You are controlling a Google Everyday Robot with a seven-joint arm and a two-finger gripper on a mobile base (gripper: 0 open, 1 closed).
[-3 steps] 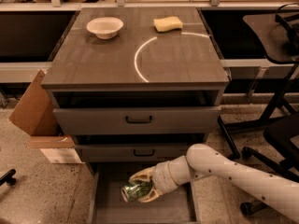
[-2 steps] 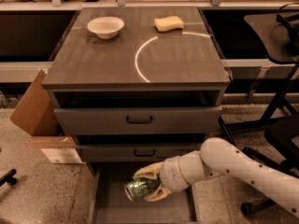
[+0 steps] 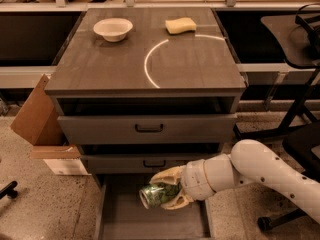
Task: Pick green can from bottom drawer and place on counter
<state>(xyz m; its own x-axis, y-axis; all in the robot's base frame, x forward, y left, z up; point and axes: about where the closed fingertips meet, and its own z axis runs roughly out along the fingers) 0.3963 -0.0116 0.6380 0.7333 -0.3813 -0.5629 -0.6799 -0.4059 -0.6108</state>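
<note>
The green can (image 3: pixel 159 195) lies on its side between my gripper's cream fingers (image 3: pixel 166 175), its silvery end facing left. My gripper (image 3: pixel 169 189) is shut on the can and holds it above the open bottom drawer (image 3: pixel 120 223), just in front of the middle drawer. My white arm (image 3: pixel 260 171) reaches in from the right. The counter (image 3: pixel 115 66) with its white arc (image 3: pixel 150 64) is above, at the top of the cabinet.
A white bowl (image 3: pixel 113 28) and a yellow sponge (image 3: pixel 181 25) sit at the back of the counter. The two upper drawers (image 3: pixel 147 129) with black handles stand slightly open. A cardboard box (image 3: pixel 37 121) leans at the cabinet's left. A black chair base (image 3: pixel 295 114) is at the right.
My gripper has risen a little with the can, from low in the bottom drawer to near the middle drawer's front, and the arm has lifted.
</note>
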